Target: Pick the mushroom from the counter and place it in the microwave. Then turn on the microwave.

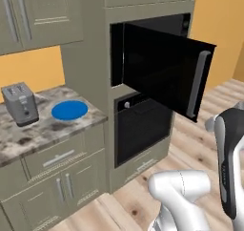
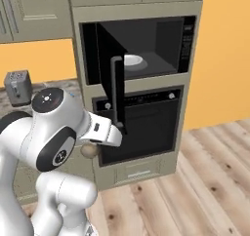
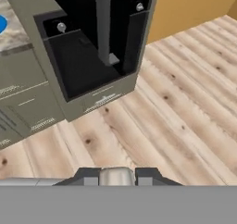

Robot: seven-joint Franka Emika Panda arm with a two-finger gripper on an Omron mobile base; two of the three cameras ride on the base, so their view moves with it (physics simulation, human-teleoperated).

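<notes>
The small tan-beige mushroom with a round cap (image 2: 89,150) looks like a little pale ball in the right base view, tucked under the robot's white hand, low in front of the black oven with a dark glass front (image 2: 141,123) and well away from the speckled grey-brown marble-look worktop (image 1: 43,130). In the hand view the mushroom (image 3: 115,175) is a pale lump right between the two dark finger tips (image 3: 88,176). The wide black microwave (image 2: 161,49) has its dark glass door (image 1: 162,72) swung open. The right base view looks inside the microwave, where a white round plate (image 2: 132,60) lies on the bottom, and shows the keypad (image 2: 186,40) on the right side. The left base view shows the outside of the open door with its grey bar handle (image 1: 198,84), plus a blue round plate (image 1: 69,110) and a silver toaster (image 1: 20,103) on the worktop. The hand view looks down at the light wooden floor (image 3: 185,102) and the oven front. The jaws are nearly closed, squeezing the mushroom between them.
</notes>
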